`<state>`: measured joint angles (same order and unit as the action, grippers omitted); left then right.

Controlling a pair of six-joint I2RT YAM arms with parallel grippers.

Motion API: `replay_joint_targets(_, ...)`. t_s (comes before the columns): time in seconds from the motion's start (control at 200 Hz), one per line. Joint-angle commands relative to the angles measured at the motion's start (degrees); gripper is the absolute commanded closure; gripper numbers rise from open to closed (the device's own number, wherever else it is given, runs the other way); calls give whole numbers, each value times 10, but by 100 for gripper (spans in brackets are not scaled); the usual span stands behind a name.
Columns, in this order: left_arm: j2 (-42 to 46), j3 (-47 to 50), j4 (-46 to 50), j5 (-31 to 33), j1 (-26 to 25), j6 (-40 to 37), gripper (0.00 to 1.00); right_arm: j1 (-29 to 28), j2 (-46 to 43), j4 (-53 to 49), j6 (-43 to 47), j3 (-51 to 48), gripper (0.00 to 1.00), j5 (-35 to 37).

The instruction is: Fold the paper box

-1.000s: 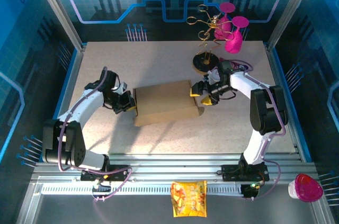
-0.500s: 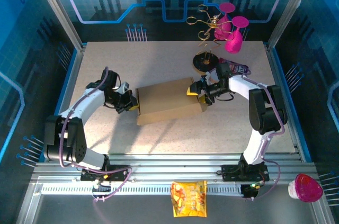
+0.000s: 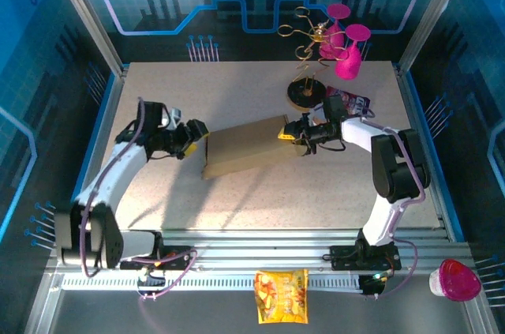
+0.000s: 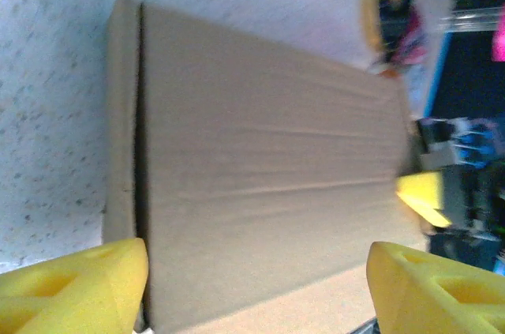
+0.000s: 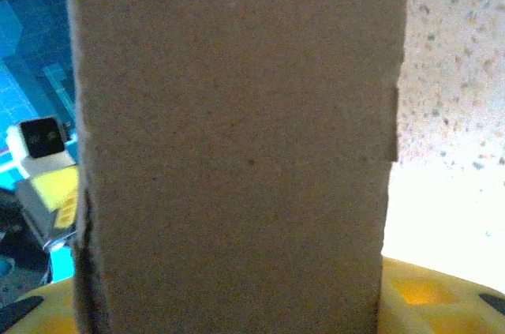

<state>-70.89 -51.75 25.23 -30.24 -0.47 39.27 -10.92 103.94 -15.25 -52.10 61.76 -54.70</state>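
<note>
The paper box [image 3: 248,151] is a closed brown cardboard box lying mid-table, turned slightly aslant. My left gripper [image 3: 200,138] hovers just off its left end, open. In the left wrist view the box [image 4: 260,176] stretches away beyond my left gripper [image 4: 256,294], whose yellow fingertips [image 4: 71,287] stand wide apart with nothing clamped. My right gripper [image 3: 293,135] is part open around the box's right end. In the right wrist view the box's end [image 5: 237,152] lies between the jaws of my right gripper [image 5: 237,318], a yellow pad [image 5: 434,302] against each side.
A wire stand with pink glasses [image 3: 331,34] on a black round base [image 3: 304,93] stands close behind the right gripper, beside a purple packet [image 3: 353,102]. A snack bag [image 3: 282,296] and a pink cup [image 3: 458,280] lie off the table at the front rail.
My left gripper has opened, let go of the box's left end and risen. My right gripper has narrowed around the right end. The box has swung slightly.
</note>
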Motion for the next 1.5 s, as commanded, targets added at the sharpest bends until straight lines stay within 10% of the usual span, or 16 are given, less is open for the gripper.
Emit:
replay_joint_targets(0.0,39,33,-32,9,31,104,23,2,-30,7,-84,-18,47,-24)
replay_joint_targets(0.4,-17,96,-51,-53,54,277,11,12,-44,-148,-120,-1,45,-37)
replay_joint_targets(0.951,-26,206,-244,-52,-19,589,11,24,-43,-3,-287,-75,47,-59)
replay_joint_targets(1.491,-60,176,-283,-32,-79,698,15,23,-23,17,-310,-77,50,-44)
